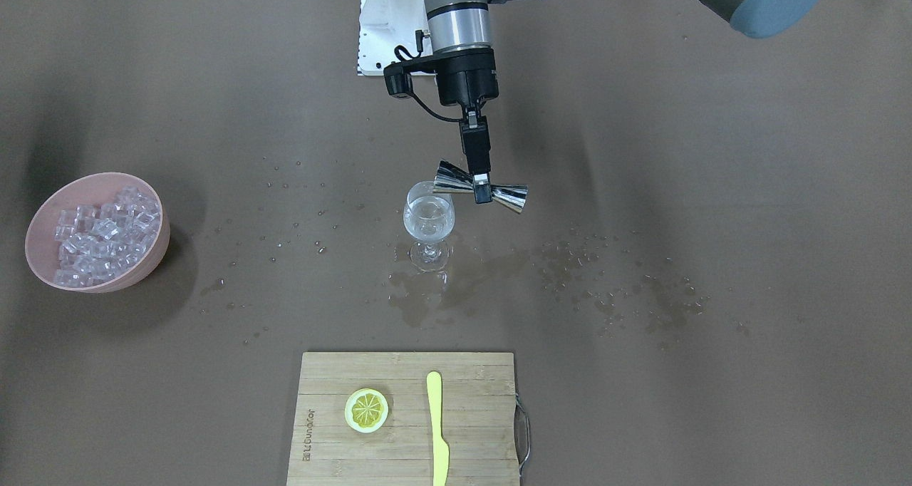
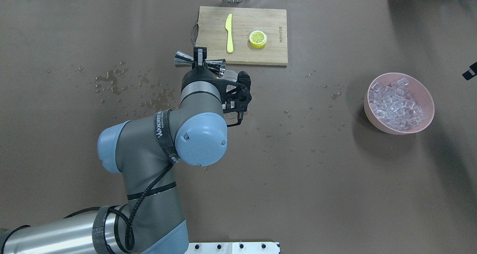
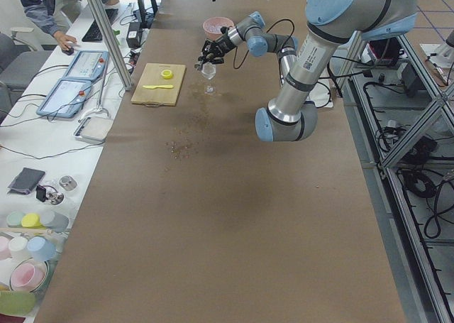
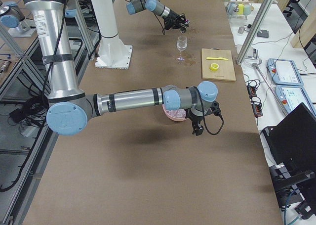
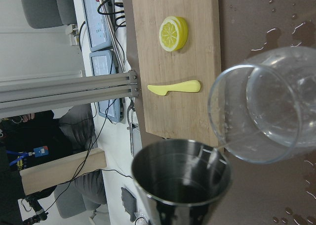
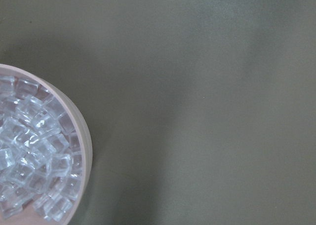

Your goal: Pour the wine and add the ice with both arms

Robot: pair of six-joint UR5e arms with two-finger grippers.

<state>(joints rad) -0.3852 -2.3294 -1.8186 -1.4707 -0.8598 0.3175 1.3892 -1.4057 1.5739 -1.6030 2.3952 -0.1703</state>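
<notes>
My left gripper (image 1: 482, 189) is shut on a steel double-ended jigger (image 1: 452, 177) at its waist. It holds the jigger tipped on its side, one mouth at the rim of the wine glass (image 1: 429, 219). The glass stands upright with a little clear wine in its bowl. In the left wrist view the jigger's mouth (image 5: 182, 183) is beside the glass (image 5: 261, 106). The ice (image 1: 107, 233) fills a pink bowl (image 1: 43, 215). My right gripper (image 4: 197, 131) hangs beside that bowl (image 4: 173, 115); I cannot tell if it is open or shut. The right wrist view shows ice (image 6: 29, 156).
A wooden cutting board (image 1: 406, 457) holds a lemon slice (image 1: 366, 410) and a yellow knife (image 1: 436, 429) at the operators' edge. Water spills (image 1: 613, 290) and drops lie around the glass. A white mounting block (image 1: 385, 23) stands at the robot's side.
</notes>
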